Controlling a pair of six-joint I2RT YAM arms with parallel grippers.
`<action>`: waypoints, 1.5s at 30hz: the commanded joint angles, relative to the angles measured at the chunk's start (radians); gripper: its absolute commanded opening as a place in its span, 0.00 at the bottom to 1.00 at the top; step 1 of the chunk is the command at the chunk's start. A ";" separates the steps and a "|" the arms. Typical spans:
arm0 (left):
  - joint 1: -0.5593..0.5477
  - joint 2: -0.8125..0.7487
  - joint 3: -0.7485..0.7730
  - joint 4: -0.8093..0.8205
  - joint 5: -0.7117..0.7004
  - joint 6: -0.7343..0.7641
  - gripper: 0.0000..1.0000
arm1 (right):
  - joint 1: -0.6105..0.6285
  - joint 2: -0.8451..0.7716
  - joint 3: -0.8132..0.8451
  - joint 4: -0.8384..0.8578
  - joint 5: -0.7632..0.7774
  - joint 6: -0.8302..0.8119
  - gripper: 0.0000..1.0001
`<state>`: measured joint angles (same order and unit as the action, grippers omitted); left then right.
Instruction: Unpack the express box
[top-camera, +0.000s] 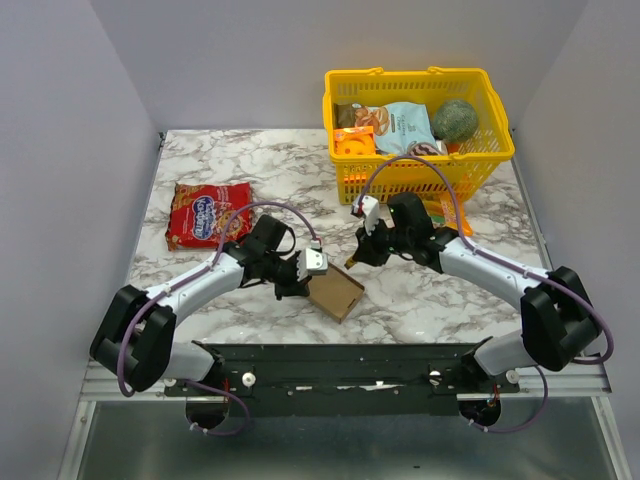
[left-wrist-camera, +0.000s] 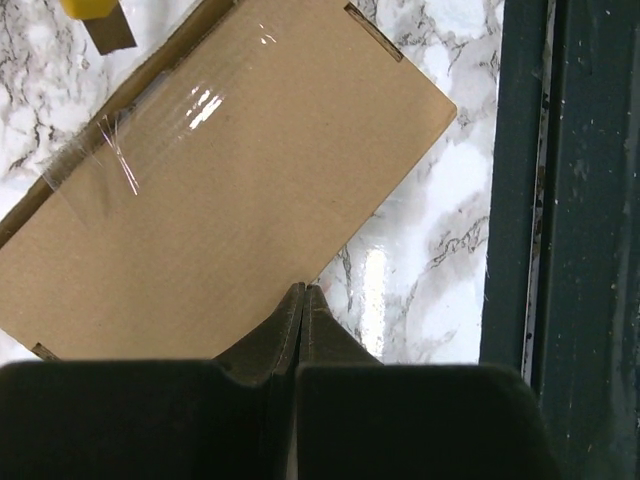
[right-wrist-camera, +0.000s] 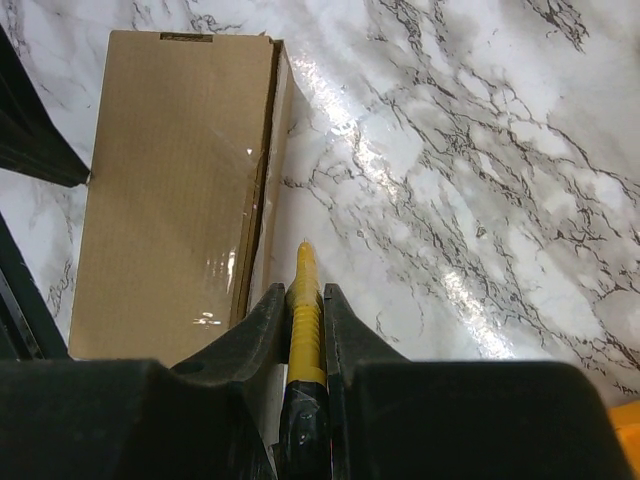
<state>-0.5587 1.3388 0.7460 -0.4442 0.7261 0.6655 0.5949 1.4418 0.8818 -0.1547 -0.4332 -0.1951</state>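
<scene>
My left gripper (left-wrist-camera: 303, 300), fingers together, hangs over the express box (top-camera: 336, 291) by the worktop's (top-camera: 420, 295) near edge, while my right gripper (right-wrist-camera: 303, 292) clamps a yellow tool (right-wrist-camera: 305, 268).

Plain pale grey walls (top-camera: 250, 60) enclose the white, grey-veined marble-patterned table top (top-camera: 300, 160) on three sides. A black metal rail (top-camera: 330, 365) runs along its near edge.

express box (top-camera: 335, 292) | plain brown cardboard, flat rectangular | closed, clear tape across top | lies flat, skewed, on marble table (top-camera: 420, 300) near front edge
</scene>
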 joint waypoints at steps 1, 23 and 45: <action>-0.003 -0.020 -0.002 -0.024 0.012 0.028 0.04 | 0.005 -0.023 0.017 0.023 0.019 -0.013 0.00; -0.001 -0.014 0.019 -0.047 0.044 -0.003 0.06 | 0.005 0.022 0.048 0.029 0.016 -0.013 0.00; -0.012 0.027 -0.003 -0.110 -0.019 0.138 0.03 | 0.005 0.022 0.048 0.032 0.022 -0.020 0.00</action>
<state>-0.5652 1.3998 0.7975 -0.4831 0.7315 0.7444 0.5949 1.4544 0.9100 -0.1493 -0.4198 -0.2100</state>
